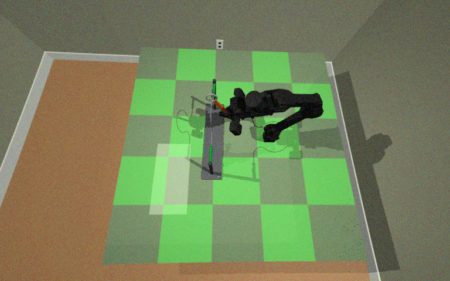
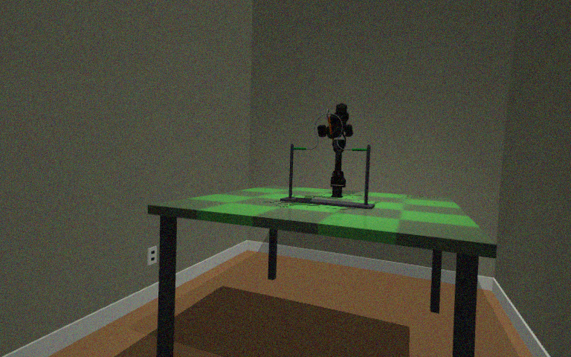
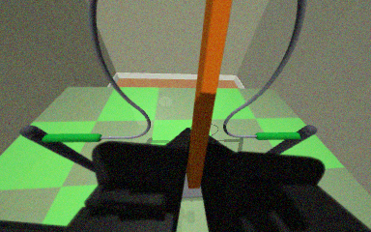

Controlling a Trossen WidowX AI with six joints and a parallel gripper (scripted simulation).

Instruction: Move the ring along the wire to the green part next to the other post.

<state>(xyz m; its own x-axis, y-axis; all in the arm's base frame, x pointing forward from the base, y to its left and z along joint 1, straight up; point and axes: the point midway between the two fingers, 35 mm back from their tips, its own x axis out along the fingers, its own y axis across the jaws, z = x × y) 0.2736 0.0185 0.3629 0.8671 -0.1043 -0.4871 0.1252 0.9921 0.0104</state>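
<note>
My gripper (image 1: 227,112) (image 3: 192,132) is shut on the orange handle (image 1: 219,106) (image 2: 330,123) (image 3: 205,92). The handle rises from the fingers to the small grey ring (image 1: 213,100), which lies above the wrist view. The ring is high up near the top of the wire's arch and looks to be around the grey wire (image 2: 315,126) (image 3: 99,53); the gap between them is too small to tell. The green parts, one (image 1: 214,88) (image 2: 299,148) (image 3: 72,137) and the other (image 1: 210,154) (image 2: 359,149) (image 3: 278,136), are both away from the ring, beside the posts.
Two dark posts, one (image 2: 291,172) (image 3: 32,130) and the other (image 2: 366,176) (image 3: 309,130), stand on a long grey base (image 1: 212,139) (image 2: 328,202). The wire's two curved sides flank the handle in the wrist view. The black arm (image 1: 278,102) reaches in from the opposite side to the exterior view.
</note>
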